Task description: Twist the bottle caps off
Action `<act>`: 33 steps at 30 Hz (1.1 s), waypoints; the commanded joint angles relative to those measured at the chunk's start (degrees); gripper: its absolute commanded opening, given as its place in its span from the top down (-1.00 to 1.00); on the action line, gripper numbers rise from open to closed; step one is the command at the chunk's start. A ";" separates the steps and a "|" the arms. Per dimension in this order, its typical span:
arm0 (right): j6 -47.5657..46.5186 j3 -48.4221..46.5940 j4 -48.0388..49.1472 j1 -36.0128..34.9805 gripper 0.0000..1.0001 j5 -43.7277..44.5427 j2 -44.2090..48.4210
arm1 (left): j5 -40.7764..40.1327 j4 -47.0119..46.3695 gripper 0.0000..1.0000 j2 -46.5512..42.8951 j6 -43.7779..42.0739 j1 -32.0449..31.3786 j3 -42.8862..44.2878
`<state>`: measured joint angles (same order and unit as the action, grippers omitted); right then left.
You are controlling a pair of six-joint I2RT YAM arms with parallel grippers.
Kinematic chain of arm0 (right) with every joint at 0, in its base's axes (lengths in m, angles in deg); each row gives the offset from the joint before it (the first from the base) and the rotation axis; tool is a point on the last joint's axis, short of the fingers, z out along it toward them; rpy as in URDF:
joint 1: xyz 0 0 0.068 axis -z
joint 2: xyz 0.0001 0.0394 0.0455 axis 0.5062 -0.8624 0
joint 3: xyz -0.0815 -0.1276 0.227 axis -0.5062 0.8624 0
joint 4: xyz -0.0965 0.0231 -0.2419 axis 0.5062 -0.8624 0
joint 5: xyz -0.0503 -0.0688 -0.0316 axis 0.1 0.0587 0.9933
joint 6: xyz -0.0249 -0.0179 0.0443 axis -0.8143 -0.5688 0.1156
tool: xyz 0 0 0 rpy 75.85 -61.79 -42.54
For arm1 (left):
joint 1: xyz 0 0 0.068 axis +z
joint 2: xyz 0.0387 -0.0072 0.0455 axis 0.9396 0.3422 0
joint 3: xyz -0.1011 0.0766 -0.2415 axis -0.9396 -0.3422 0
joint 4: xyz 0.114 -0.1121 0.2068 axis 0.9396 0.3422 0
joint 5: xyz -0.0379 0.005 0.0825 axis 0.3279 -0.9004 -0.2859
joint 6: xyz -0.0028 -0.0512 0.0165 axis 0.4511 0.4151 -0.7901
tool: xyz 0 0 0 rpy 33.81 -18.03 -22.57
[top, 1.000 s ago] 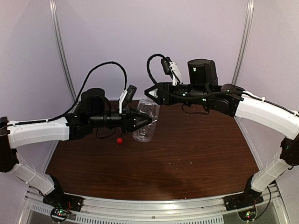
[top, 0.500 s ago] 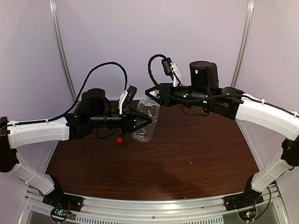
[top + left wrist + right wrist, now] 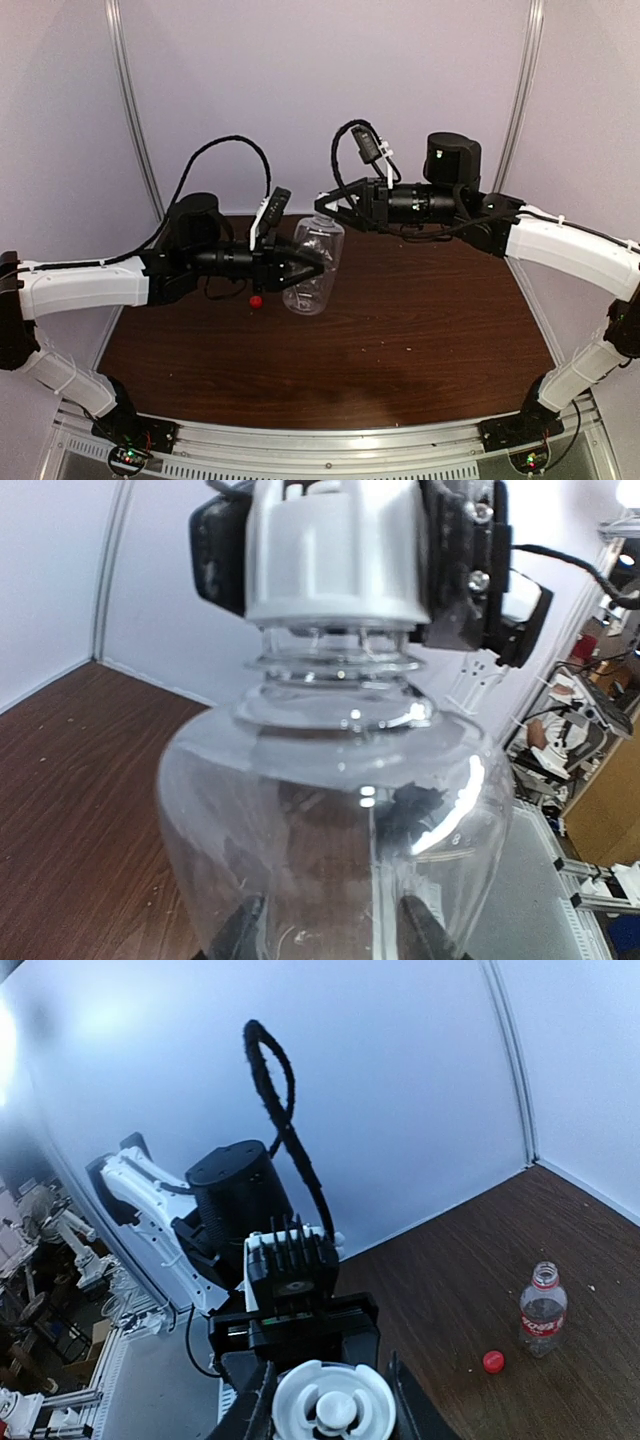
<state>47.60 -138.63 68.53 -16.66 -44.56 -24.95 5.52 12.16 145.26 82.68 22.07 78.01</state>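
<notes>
Step in hand: white cap (image 3: 335, 550) of wide bottle (image 3: 340, 810), toward far edge of desk (image 3: 400, 330). Left gripper (image 3: 318, 263) grips bottle body, right gripper (image 3: 322, 203) clamped on cap. Next: twist, lift off.

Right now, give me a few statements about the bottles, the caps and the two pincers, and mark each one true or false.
1. The right pincer is shut on the white cap. True.
2. The red cap sits screwed on the small bottle. False: it lies on the table beside that bottle, whose neck is open.
3. The left pincer grips the wide bottle by its body. True.
4. The small bottle lies on its side. False: it stands upright.
</notes>
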 commanded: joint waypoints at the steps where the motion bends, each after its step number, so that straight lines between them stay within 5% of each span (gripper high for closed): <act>1: -2.08 0.52 8.39 0.92 0.80 -17.79 -1.43 | 14.53 -12.62 0.55 -1.75 1.58 -0.51 -0.92; 10: -2.42 -0.50 8.65 1.19 0.69 -19.11 -3.09 | 16.27 -13.25 0.55 -2.07 2.18 -0.51 -1.33; 20: -2.91 -1.72 -0.23 1.15 -0.27 -3.36 -0.50 | 7.86 -9.23 0.56 -2.31 0.18 -0.45 -1.37; 27: 0.18 -3.09 -2.72 0.06 -0.67 5.78 0.68 | -1.97 0.24 0.56 -2.50 -3.99 -0.51 0.86; 33: 2.64 -4.17 -5.99 -2.12 -0.73 18.62 2.03 | -8.60 3.59 0.56 -2.53 -4.43 -0.51 1.69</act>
<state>47.76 -140.29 64.90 -17.05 -37.52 -25.89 3.16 14.19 144.34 80.19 21.87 77.29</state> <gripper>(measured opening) 0.862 0.407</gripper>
